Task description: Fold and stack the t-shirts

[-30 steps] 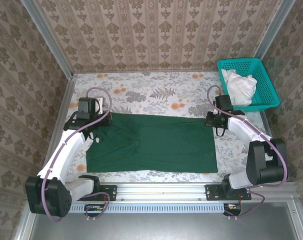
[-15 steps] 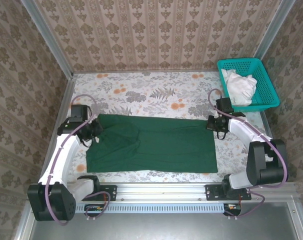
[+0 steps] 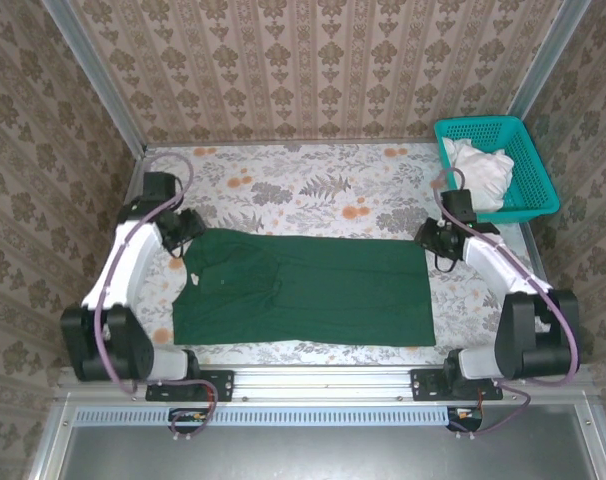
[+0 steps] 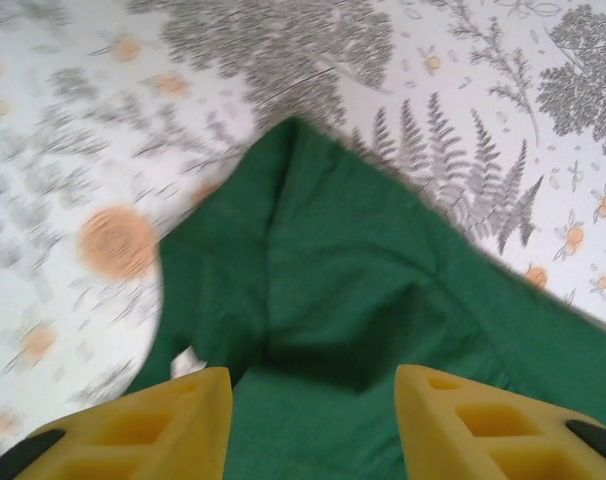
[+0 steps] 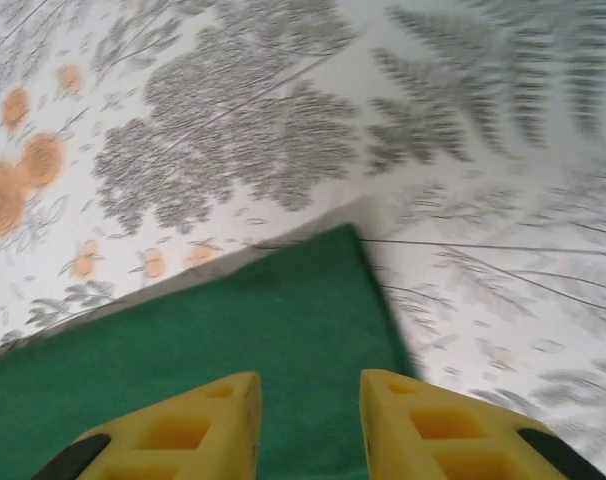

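On the table: a dark green t-shirt is lying spread flat across the middle. It is reaching from near the left edge to well short of the right edge, and it is sitting closer to the near edge than the far one.
T-shirt feel: it is looking soft, thin and light. I think it is going to flop and sag when lifted, and it is not going to break. It may be sliding a bit on the flowery cover.
Where to grab: the two far corners are looking like the best spots, one for each arm. Pinching just the cloth edge there should be lifting the shirt evenly. Grabbing only one side is likely to be bunching it up.
Basket: it is teal and is sitting at the far right corner, apart from the green shirt. It is holding a bundled white cloth.
Left gripper: it is hanging over the shirt's far left corner. Its yellow fingers are standing well apart and gripping nothing.
Right gripper: it is hanging over the far right corner, with its fingers a little apart and gripping nothing.
Neck label: a small white tag is peeking out at the shirt's left edge.
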`<state>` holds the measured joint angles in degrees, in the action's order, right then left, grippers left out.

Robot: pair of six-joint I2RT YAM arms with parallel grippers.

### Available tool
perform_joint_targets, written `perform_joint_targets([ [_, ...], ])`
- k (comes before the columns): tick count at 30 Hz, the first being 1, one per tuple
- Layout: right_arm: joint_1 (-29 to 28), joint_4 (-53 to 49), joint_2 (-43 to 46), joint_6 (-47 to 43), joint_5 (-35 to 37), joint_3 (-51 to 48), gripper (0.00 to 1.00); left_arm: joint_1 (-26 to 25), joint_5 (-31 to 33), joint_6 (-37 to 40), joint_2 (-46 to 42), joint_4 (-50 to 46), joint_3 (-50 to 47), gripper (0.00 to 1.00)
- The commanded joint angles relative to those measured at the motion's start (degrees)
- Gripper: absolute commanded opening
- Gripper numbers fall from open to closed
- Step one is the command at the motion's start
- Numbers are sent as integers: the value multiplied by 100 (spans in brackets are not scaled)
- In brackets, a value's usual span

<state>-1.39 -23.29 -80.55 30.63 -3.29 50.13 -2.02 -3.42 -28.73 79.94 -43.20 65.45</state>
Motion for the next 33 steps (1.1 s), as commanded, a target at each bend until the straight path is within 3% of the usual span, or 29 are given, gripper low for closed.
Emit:
perform_joint_targets([
  [1, -391, -55, -844, 21, -340, 554, 26, 16, -708, 423, 1013, -212, 675, 36],
  [7, -766, -500, -1906, 73, -266, 1215, 22, 9, -513, 430, 2370, -310, 1455, 30],
  [14, -757, -964, -2435, 342, 160, 1529, 22, 61, -213, 136, 3554, -175, 1999, 27],
  [20, -545, -1146, -2845, 507, 456, 1869, 24, 191, 588, -1, 4096, -253, 2472, 26],
  [24, -429, -1084, -3082, 527, 397, 2113, 25, 282, 795, 44, 4342, -298, 2853, 26],
  [30, -411, -1021, -3298, 498, 105, 2524, 40, 342, 685, 163, 4756, -558, 3826, 27],
  [33, -430, -1020, -3142, 471, 39, 2650, 47, 329, 504, 175, 4649, -652, 4181, 36],
])
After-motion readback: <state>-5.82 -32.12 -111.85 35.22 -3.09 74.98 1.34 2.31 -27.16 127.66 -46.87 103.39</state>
